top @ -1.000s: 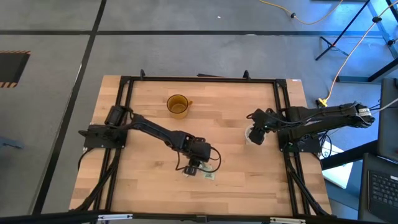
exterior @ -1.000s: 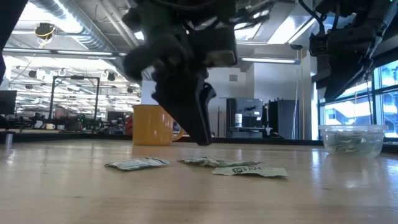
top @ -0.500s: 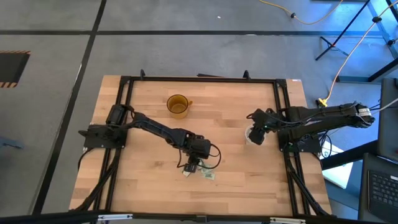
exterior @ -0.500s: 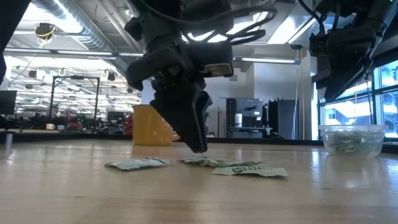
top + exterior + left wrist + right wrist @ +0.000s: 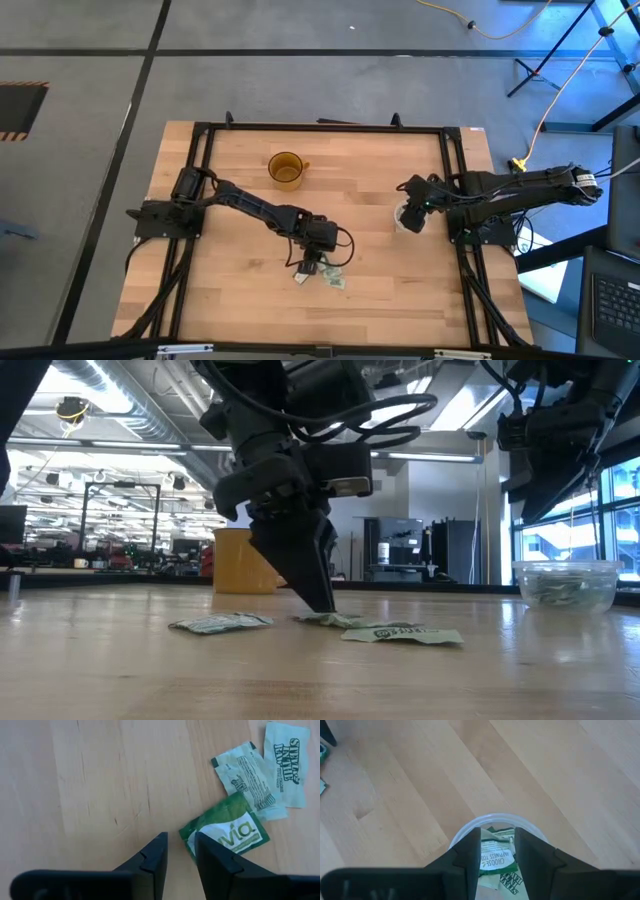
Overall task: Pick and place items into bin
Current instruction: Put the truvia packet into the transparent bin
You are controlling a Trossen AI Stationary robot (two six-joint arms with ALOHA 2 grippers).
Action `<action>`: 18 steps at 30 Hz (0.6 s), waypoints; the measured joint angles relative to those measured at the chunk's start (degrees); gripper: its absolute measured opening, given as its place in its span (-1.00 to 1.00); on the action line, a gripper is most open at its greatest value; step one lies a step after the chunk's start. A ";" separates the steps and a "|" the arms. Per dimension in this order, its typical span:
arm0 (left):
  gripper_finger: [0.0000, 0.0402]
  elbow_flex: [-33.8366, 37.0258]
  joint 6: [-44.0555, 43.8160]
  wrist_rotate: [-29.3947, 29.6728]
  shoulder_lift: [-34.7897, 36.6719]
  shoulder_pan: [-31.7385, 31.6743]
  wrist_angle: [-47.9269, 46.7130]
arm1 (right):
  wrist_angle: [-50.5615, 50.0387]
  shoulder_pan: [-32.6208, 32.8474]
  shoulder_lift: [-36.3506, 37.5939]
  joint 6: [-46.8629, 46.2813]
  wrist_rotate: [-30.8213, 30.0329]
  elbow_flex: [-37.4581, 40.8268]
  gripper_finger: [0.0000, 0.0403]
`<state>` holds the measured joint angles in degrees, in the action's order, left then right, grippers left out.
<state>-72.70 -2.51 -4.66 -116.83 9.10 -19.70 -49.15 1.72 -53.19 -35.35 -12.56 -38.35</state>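
Three packets lie flat on the table below my left gripper: a green and white one and two pale ones. In the low view they show as a flat row. My left gripper is open and points down, its tips at table height beside the green packet's corner. The bin stands near the table's right edge with several packets inside. My right gripper hangs part open above it. My left gripper comes from above with its fingers open. One fingertip stands right at the green packet's near corner. I cannot tell whether it touches the packet or only the wood beside it. The packet lies flat on the table.
An amber cup with a handle stands toward the table's far edge. A black frame runs round the table. Bare wood lies between the packets and the bin.
My left gripper has come down from just above the packets until its tips reach the table, shifting slightly toward the far edge and tipping more upright. The packets and my right arm have stayed where they were.
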 joint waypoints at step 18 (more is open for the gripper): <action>-0.73 -0.56 -0.99 0.10 0.08 -1.44 -1.35 | -0.02 0.00 0.00 0.01 0.02 0.00 -0.40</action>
<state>-73.26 -3.50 -4.56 -116.76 7.66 -21.04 -49.17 1.72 -53.19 -35.35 -12.53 -38.35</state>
